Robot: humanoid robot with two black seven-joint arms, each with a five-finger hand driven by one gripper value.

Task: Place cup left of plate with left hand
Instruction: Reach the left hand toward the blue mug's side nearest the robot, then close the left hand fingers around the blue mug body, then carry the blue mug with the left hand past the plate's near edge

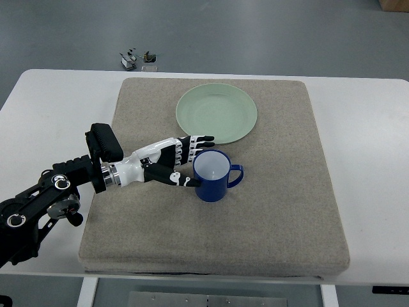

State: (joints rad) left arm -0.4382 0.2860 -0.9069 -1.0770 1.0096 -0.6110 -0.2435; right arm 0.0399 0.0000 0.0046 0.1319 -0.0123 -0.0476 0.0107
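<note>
My left hand (181, 161) is spread wide against the blue cup (213, 175), not yet closed on it. The cup stands upright at six o'clock from the plate (216, 113). A loose grip could tip it or knock the plate.

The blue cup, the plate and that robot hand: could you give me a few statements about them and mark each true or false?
1. The blue cup stands upright on the grey mat. True.
2. The cup sits on the green plate. False: it stands on the mat, nearer the camera than the plate.
3. The left hand is at the cup's side. True.
4. The cup's handle points toward the hand. False: it points away, to the picture's right.
5. The plate holds food. False: it is bare.
</note>
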